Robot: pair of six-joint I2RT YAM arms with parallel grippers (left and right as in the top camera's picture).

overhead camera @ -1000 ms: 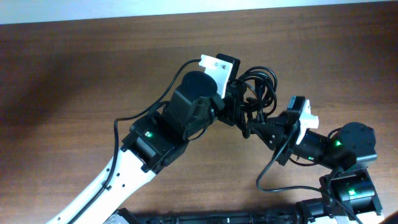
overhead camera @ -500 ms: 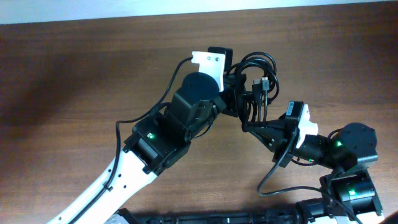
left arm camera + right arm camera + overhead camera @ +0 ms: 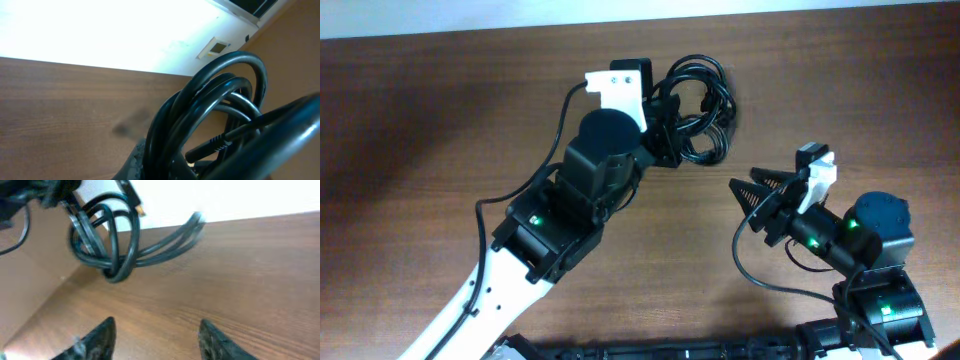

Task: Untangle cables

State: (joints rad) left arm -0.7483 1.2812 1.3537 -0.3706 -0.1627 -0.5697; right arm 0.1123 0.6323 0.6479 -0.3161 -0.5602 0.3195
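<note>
Cables [image 3: 704, 98], black and glossy, sit in one tight bunch of loops towards the far side of the brown wooden table [image 3: 430, 120], a little right of the middle.

From the near left corner the left arm [image 3: 560, 210] reaches up across the wood, white below and black above. At its end the left gripper [image 3: 670, 135] is clenched on the left side of the bunch, so the loops fan out to the right of it. Its wrist camera is filled with the same cords [image 3: 210, 110], several strands curving together right against the lens, with one small plug end among them.

Further right comes bare wood, and then the right gripper [image 3: 750, 192], well apart from the bunch and pointing back towards it. Its two dark fingers [image 3: 97, 337] stand spread with only tabletop between them: released, grasping nothing. From that wrist the coil [image 3: 107, 245] hangs from the other arm's grip, with one blurred loop trailing off to the right and a plug end [image 3: 131, 197] sticking out at the top. Whether the lowest loop touches the wood I cannot tell.
</note>
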